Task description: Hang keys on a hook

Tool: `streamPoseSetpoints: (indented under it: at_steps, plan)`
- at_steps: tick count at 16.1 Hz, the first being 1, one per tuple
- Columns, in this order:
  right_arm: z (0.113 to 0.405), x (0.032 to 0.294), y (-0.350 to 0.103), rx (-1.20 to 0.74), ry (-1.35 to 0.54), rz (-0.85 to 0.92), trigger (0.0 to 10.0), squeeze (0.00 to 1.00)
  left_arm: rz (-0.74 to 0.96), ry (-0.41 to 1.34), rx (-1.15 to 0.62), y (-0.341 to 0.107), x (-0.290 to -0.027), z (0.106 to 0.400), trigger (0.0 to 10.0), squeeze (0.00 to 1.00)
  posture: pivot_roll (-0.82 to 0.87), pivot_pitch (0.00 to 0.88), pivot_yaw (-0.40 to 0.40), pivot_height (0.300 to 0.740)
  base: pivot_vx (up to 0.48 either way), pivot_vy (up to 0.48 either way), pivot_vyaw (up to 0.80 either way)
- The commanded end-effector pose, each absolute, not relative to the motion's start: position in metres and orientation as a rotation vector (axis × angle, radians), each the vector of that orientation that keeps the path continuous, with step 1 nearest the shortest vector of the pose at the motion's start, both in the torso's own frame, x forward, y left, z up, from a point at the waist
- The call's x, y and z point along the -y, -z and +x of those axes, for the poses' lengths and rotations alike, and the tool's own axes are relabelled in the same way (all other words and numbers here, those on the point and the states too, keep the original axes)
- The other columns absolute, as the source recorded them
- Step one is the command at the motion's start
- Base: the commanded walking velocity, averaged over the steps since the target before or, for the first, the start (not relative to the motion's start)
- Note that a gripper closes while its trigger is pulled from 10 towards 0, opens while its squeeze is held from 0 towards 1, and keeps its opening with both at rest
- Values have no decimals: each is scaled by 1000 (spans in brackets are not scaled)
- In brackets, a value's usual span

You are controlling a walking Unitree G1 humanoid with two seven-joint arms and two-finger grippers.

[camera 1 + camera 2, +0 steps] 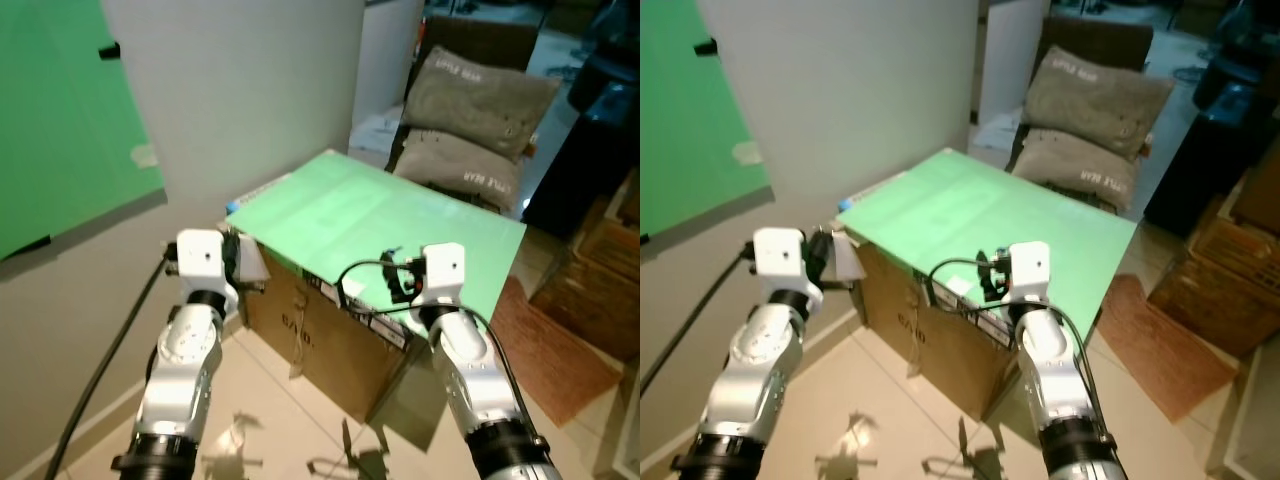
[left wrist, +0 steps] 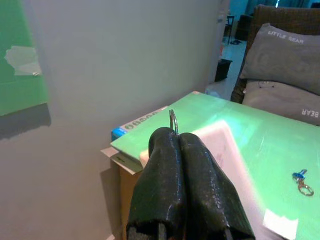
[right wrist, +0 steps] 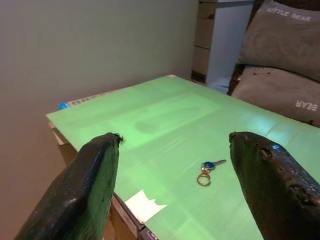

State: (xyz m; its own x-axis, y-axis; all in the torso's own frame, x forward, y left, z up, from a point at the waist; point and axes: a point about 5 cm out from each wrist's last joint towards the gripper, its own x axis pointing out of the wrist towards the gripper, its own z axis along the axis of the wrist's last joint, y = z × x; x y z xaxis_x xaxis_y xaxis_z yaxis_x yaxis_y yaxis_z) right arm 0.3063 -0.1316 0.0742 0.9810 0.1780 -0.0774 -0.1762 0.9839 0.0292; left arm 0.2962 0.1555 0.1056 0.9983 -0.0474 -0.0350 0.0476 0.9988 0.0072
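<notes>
The right hand (image 3: 172,185) stands wide open, its two long black fingers (image 3: 82,190) spread well apart and aimed forward, nearly level, well above the near part of the worktop. Between them, a little farther on, lie the keys: a small bunch with a blue-capped key on a brass-coloured ring (image 3: 207,171), flat on the green sheet and touched by nothing. The left hand (image 2: 181,187) is pressed narrow, its fingers together, and a thin metal loop (image 2: 173,121) pokes up from between the tips (a ring or a small hook; the pictures do not settle which). That hand sits at the near left corner of the worktop (image 1: 400,215), a pale green sheet laid over a brown cardboard box (image 1: 330,350).

Judging from this, the step in hand is taking the metal loop in the left hand toward the green sheet on the wall. The next move calls for a turn left to the wall with the loop in the left hand, leaving the flat keys on the smooth sheet. Beyond the worktop stand two grey cushions (image 1: 478,90) on a dark chair, and to the left a grey wall (image 1: 250,90) with a green sheet (image 1: 60,120) taped on it.
</notes>
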Motion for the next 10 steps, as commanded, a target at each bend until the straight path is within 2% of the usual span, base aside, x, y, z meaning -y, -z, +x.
streamPoseSetpoints:
  at_steps: [1, 2, 10]
  plan:
    - [309, 133, -74, -86, -150, 23, 10000, 0, 26, 38, -29, -108, -158, 298, 10000, 0, 53, 0, -7, 740, 0, 472, 0]
    - [310, 135, -74, -89, -141, 15, 10000, 0, 28, 27, -26, -107, -158, 298, 10000, 0, 55, 0, -9, 740, 0, 0, 0]
    - [316, 131, -82, -63, -197, 16, 10000, 0, 28, -37, -21, -106, -160, 298, 10000, 0, 63, 0, -52, 740, 0, 0, 686]
